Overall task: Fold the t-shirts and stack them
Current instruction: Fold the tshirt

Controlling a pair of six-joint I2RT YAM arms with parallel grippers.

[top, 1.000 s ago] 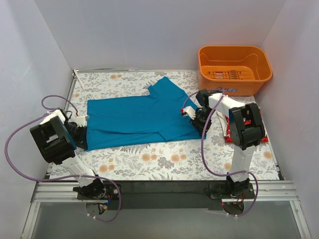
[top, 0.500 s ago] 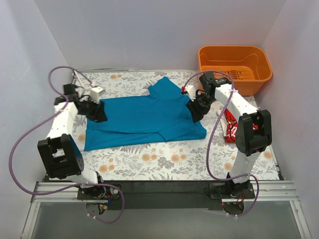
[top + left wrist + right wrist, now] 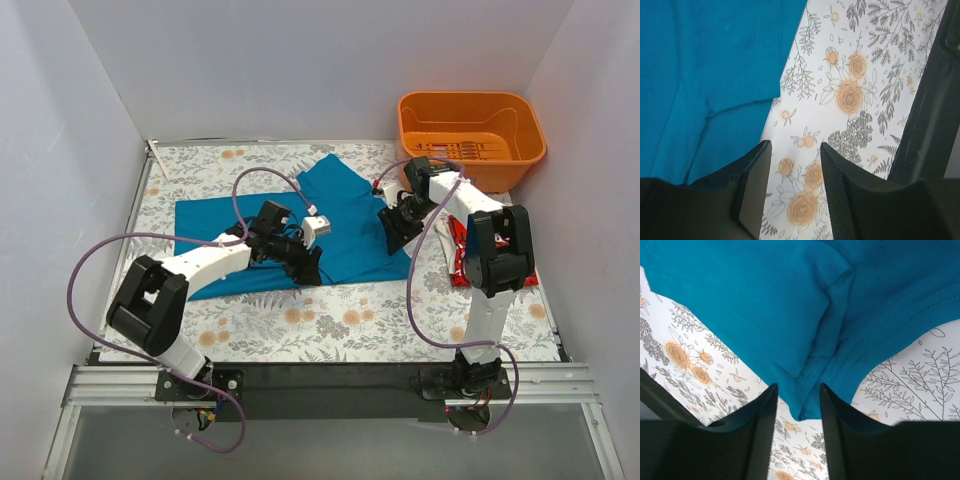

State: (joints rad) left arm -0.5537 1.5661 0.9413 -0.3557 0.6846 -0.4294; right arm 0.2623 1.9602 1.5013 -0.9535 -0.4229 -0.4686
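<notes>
Both grippers stand part-open and empty at the teal shirt (image 3: 270, 225), which lies partly folded on the tabletop (image 3: 350, 320). The left gripper (image 3: 308, 270) hovers at the shirt's near edge. In its wrist view the cloth edge lies just left of its fingers (image 3: 757, 175), and only the floral tabletop shows between them. The right gripper (image 3: 393, 235) hangs over a doubled corner at the shirt's side, and the corner's tip lies between its fingers (image 3: 765, 420). The red shirt (image 3: 459, 255) lies crumpled on that gripper's outer side, beside its arm. The step looks like taking hold for a fold. To do it well, the left gripper would need to shift onto the cloth before closing. The right should drop straight down and pinch every layer of the corner. Both should then lift evenly so the fold line runs straight.
</notes>
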